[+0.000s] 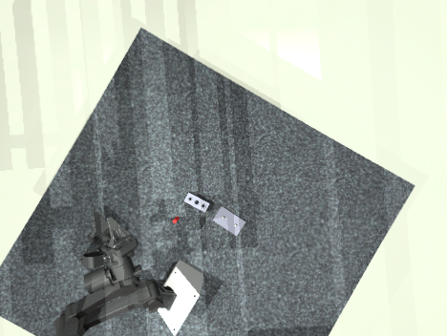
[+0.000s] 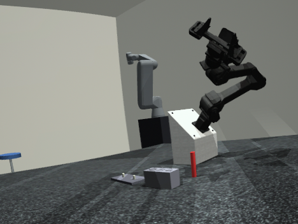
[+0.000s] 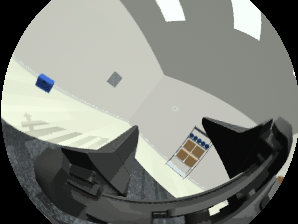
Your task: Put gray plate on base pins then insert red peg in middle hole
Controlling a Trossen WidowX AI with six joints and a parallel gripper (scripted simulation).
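The gray plate (image 1: 200,202) (image 2: 161,177), a thick block with three holes in its top, lies on the dark table. The flat base (image 1: 229,220) (image 2: 127,179) with two upright pins lies right beside it, with nothing on it. The red peg (image 1: 175,220) (image 2: 193,163) stands upright on the table a little way from the plate. My gripper (image 1: 109,228) (image 2: 202,25) (image 3: 170,124) is open and empty. It is raised high above the arm's pedestal and points up and away from the table, far from all three parts. The wrist view shows walls, floor and a shelf with boxes between the fingers.
The arm is mounted on a white slanted pedestal (image 1: 183,286) (image 2: 186,137) on the table. A second gray arm (image 2: 146,83) stands on a black box behind it. A blue stool (image 2: 9,156) is far off to the left.
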